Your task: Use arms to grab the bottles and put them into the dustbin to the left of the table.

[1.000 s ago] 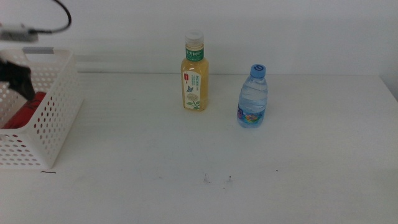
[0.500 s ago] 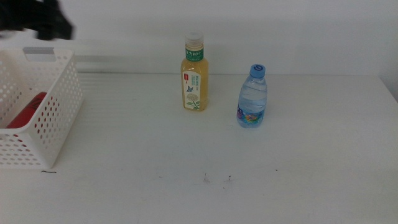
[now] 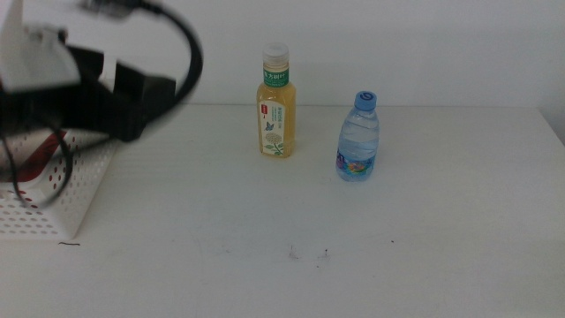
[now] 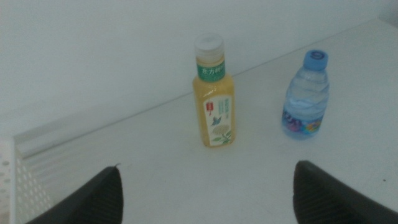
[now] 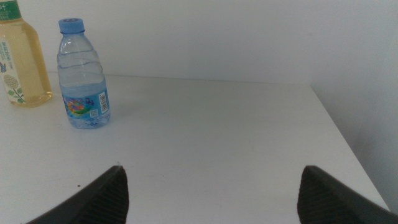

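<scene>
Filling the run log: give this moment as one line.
left gripper open, empty, above dustbin facing table | red can in dustbin | yellow-drink bottle, water bottle upright on table | right gripper open, waiting

The right gripper [image 5: 211, 186] is hanging with jaws wide apart over the white table [image 5: 205, 137]; a blue-capped water bottle [image 5: 83, 74] is standing just beside a yellow-drink bottle [image 5: 22, 65].

Yellow-drink bottle [image 3: 276, 104] with white cap and green-white label; clear water bottle [image 3: 358, 138], blue cap; white perforated dustbin [image 3: 53, 199].
</scene>
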Robot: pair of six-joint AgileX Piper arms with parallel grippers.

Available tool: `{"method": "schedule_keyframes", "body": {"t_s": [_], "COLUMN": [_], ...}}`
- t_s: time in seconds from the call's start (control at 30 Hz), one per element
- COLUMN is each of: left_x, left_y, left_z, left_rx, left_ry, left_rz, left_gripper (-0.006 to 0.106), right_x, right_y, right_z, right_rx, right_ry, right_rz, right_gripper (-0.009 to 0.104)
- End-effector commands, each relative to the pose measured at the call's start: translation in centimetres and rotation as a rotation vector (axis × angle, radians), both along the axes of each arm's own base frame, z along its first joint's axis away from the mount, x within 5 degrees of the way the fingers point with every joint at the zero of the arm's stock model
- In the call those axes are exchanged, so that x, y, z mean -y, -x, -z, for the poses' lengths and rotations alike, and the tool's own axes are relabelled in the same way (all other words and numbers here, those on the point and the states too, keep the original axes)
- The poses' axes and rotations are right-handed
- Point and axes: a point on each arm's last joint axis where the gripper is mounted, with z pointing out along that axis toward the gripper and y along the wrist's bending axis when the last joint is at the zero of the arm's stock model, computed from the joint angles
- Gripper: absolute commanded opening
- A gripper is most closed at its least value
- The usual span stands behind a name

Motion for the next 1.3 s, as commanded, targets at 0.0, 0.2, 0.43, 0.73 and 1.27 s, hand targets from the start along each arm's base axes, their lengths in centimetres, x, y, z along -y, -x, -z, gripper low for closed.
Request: {"method": "schedule_keyframes", "body": {"t_s": [0.0,0.2,0.43,0.73,1.27], "left_x": [-0.1,-0.5,-1.4,-1.7,-1.7], "left_y": [0.9,3.6,5.6,6.1,5.9], "left_z": [1.0,4.3,8.0,8.7,7.3], "left_rx": [0.036,0.106,0.15,0.168,0.308], "left_ry": [0.025,0.105,0.139,0.147,0.212], "left_rz": [-0.011,-0.024,-0.036,-0.038,-0.046], "left_gripper": [0.094,0.094,0.094,0.094,0.094], "right_x": [0.1,0.1,0.1,0.1,0.1], "right_y": [0.0,0.0,0.0,0.0,0.0], "right_z": [0.0,0.0,0.0,0.0,0.0], "right_rx": [0.011,0.011,0.011,0.011,0.011], "right_ry": [0.015,0.015,0.015,0.015,0.015], "right_rz": [0.007,0.007,0.007,0.007,0.007], "right_gripper": [0.093,0.093,0.093,0.093,0.093]}}
